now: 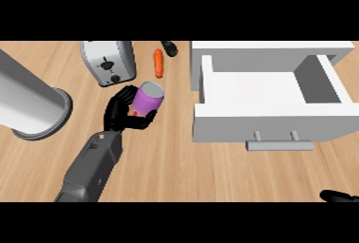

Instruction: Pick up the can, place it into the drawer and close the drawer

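On the woodgrain counter (210, 171), the smooth purple can (148, 98) was wrapped by the left hand's (120, 114) curled black fingers, beside the boxy white drawer (270, 122), pulled open.

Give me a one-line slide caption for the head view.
Left hand grasps the purple can beside the open white drawer.

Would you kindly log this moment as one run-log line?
left hand: shut on can | drawer: open, can not in it | right hand: at lower right edge
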`<state>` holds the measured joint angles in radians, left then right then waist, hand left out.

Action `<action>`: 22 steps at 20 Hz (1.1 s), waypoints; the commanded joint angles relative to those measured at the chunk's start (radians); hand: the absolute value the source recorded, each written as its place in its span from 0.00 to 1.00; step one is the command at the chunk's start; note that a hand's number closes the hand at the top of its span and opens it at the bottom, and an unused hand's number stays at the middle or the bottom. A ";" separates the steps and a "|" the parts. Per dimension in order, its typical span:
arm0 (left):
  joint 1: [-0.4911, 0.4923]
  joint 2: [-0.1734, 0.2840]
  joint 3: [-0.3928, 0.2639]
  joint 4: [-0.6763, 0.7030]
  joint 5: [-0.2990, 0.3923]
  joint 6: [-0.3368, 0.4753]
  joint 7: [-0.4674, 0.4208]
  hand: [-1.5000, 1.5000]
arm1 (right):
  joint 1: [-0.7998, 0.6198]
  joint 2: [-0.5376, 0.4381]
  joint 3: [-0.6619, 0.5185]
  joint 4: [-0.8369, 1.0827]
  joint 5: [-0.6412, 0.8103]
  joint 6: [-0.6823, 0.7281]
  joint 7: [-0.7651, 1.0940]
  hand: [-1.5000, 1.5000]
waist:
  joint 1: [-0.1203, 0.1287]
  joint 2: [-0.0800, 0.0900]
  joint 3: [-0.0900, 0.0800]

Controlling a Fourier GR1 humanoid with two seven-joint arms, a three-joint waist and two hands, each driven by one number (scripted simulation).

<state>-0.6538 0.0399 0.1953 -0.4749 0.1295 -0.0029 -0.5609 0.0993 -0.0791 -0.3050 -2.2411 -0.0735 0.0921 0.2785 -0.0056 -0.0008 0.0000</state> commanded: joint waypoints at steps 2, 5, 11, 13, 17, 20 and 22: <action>-0.059 -0.038 -0.080 -0.132 -0.013 0.091 0.120 1.00 | 0.036 0.027 0.044 -0.090 0.047 -0.017 0.039 0.00 | 0.003 -0.004 0.000; -0.127 -0.016 -0.093 -0.215 -0.026 0.074 0.254 1.00 | 0.013 0.007 0.011 0.002 0.023 0.007 -0.018 0.00 | 0.006 -0.003 0.001; -0.137 -0.039 -0.185 -0.463 0.030 0.135 0.475 1.00 | -0.072 -0.054 -0.048 -0.021 -0.026 -0.028 0.097 0.00 | 0.012 -0.004 0.000; -0.192 -0.040 -0.260 -0.452 0.083 0.236 0.514 1.00 | -0.018 -0.043 -0.072 0.021 -0.062 0.021 0.012 0.00 | -0.004 -0.002 0.000; -0.235 -0.040 -0.246 -0.549 0.023 0.273 0.631 1.00 | 0.011 -0.034 -0.064 -0.022 -0.042 0.019 0.030 0.00 | 0.001 -0.001 0.000; -0.363 -0.040 -0.277 -0.542 0.024 0.323 0.751 1.00 | -0.005 -0.014 -0.042 -0.033 -0.026 0.003 0.016 0.00 | -0.004 -0.002 0.001; -0.458 -0.040 -0.307 -0.476 0.047 0.366 0.771 1.00 | -0.062 -0.035 -0.033 0.026 -0.009 -0.004 0.027 0.00 | -0.012 0.002 0.001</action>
<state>-0.9757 0.0007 -0.0779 -0.9825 0.1683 0.2985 0.1138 0.0817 -0.0979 -0.3360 -2.2501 -0.0854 0.0941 0.3005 -0.0090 -0.0015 0.0004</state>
